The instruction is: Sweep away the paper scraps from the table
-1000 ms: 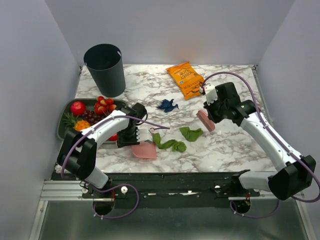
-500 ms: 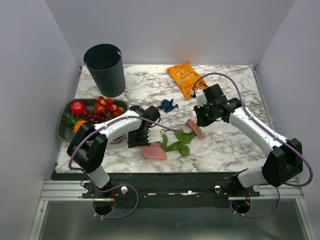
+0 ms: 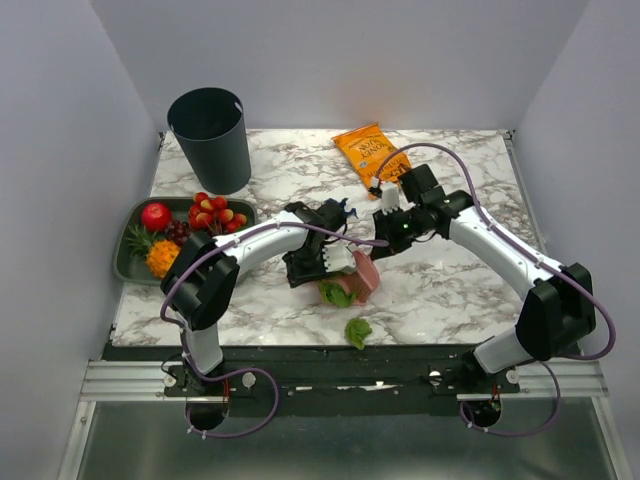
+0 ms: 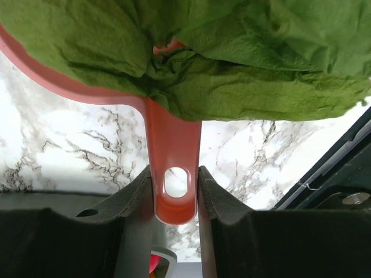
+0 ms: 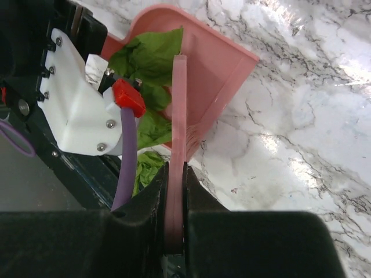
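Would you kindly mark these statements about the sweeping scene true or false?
The left pincer is shut on the handle of the pink plastic dustpan. True.
That dustpan is empty. False: crumpled green paper lies in it.
The right pincer is open. False: it is shut on a thin pink sweeper blade.
A green paper scrap lies on the white marble table near its front edge. True.
The orange snack bag lies inside the dustpan. False: it lies on the table.
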Robot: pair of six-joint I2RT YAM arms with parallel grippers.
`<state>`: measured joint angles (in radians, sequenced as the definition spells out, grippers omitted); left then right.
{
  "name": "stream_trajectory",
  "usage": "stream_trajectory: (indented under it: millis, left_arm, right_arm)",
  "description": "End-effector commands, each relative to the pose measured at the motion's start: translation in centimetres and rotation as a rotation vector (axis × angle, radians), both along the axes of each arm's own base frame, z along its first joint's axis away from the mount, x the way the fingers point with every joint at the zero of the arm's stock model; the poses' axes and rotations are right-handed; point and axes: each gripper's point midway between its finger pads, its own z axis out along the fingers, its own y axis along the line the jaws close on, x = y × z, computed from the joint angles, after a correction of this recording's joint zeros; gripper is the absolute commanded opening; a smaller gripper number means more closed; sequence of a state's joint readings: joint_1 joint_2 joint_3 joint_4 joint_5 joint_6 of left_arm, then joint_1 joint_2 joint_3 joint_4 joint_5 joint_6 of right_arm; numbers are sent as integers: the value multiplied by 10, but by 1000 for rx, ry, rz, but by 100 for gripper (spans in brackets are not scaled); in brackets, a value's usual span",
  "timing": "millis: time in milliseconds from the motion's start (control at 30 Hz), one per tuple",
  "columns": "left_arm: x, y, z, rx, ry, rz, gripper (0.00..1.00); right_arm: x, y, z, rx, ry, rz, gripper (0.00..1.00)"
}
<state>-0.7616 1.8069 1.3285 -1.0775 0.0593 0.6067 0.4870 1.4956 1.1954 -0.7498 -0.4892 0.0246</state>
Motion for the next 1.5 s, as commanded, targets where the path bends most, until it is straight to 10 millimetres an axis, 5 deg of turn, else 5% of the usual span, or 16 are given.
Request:
stream_trajectory:
  millis: [0, 200, 333, 467, 600, 767, 900, 1033, 1167, 1300, 1467]
  left_arm:
    - [-4, -21, 5, -101, 11, 27, 0]
    - [-3, 12, 24, -145, -16, 74, 0]
    - [-8, 28, 30, -198, -37, 69, 0]
    - [-11, 20, 49, -374, -57, 96, 0]
    - [-14, 29, 46, -356, -73, 104, 0]
    - [-17, 35, 50, -383, -85, 123, 0]
    - [-26, 50, 55, -348, -71, 142, 0]
    - [-41, 80, 51, -264, -85, 113, 0]
    - [-47, 97, 58, -244, -127, 83, 0]
    - [-29, 88, 84, -289, -193, 141, 0]
    - [19, 67, 133, -371, -281, 237, 0]
  right_arm:
    - [22, -3, 39, 54, -85, -57, 1]
    - [25, -28, 49, -56, -229, 31, 1]
    - [9, -20, 64, 34, -281, 118, 1]
    - [6, -15, 93, 89, -325, 131, 1]
    - [15, -30, 98, 0, -386, 101, 1]
    - [7, -41, 81, -58, -384, 146, 1]
    - [-23, -51, 60, -84, -372, 316, 0]
    - [-57, -51, 60, -33, -367, 559, 1]
    - [-51, -46, 61, -24, -387, 586, 0]
    - [-38, -39, 51, -24, -320, 541, 1]
    - [-25, -44, 33, -80, -322, 497, 0]
